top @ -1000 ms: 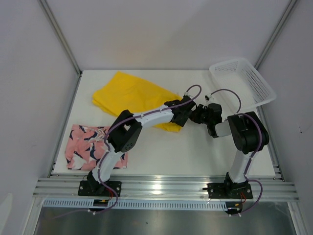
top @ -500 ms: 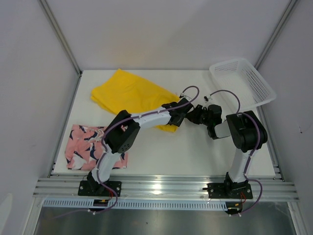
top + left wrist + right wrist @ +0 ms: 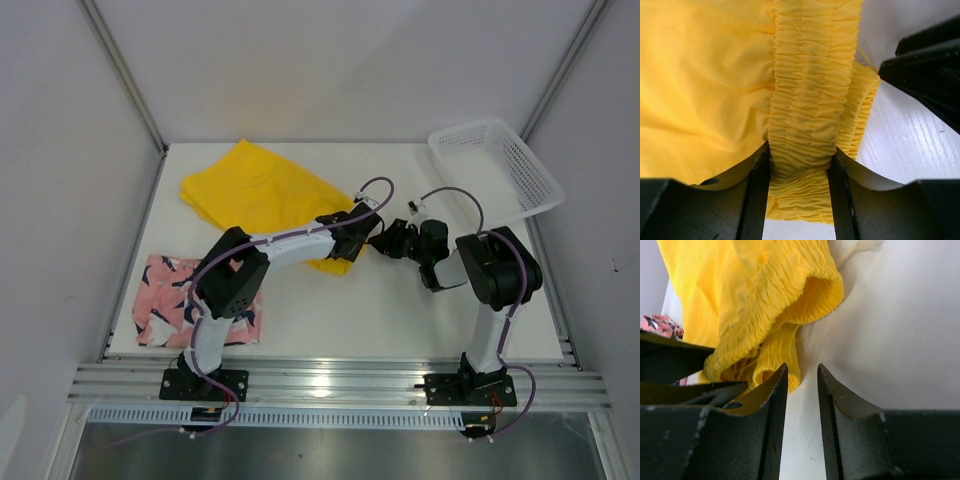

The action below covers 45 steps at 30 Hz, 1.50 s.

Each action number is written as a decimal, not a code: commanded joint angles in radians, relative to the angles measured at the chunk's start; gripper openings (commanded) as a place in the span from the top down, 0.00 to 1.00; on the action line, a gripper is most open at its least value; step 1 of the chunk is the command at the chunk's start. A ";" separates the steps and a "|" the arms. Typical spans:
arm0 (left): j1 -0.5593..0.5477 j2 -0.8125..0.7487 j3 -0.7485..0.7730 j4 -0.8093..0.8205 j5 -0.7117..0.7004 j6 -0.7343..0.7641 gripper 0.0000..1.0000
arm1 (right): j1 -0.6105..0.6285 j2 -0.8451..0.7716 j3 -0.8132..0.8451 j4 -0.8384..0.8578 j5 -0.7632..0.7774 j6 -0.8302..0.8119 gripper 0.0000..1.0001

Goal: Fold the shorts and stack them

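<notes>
Yellow shorts [image 3: 262,195], eleven o'clock on the bench [image 3: 400,320]: left claw [image 3: 799,160] pinches the elastic waistband [image 3: 802,100], right claw [image 3: 802,375] parted, empty; lift the waistband level, taut, avoiding bunching

Rumpled yellow shorts [image 3: 250,190] lie beyond folded pink printed shorts [image 3: 165,303].

No legible text or markings
</notes>
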 commanded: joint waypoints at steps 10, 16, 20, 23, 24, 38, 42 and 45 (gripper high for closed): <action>0.021 -0.064 0.012 -0.003 0.019 0.020 1.00 | 0.002 0.088 -0.120 0.371 -0.070 0.031 0.60; 0.021 -0.084 -0.007 0.003 0.031 0.016 1.00 | 0.033 0.073 -0.081 0.270 -0.040 -0.021 0.57; 0.021 -0.095 -0.014 0.002 0.040 0.016 1.00 | 0.059 0.047 -0.049 0.173 0.058 -0.052 0.56; 0.020 -0.098 -0.021 0.002 0.046 0.020 1.00 | 0.080 0.035 -0.021 0.086 0.132 -0.069 0.56; 0.020 -0.098 -0.025 0.005 0.046 0.018 1.00 | 0.086 0.029 -0.017 0.055 0.150 -0.069 0.56; 0.020 -0.090 -0.059 0.020 0.053 0.026 1.00 | 0.125 0.026 0.051 -0.037 0.175 -0.069 0.82; 0.021 -0.108 -0.083 0.019 0.034 0.007 1.00 | 0.123 0.009 0.037 -0.014 0.187 -0.018 0.99; 0.018 -0.131 -0.113 0.020 0.036 -0.002 1.00 | 0.106 0.004 0.022 0.034 0.175 0.041 1.00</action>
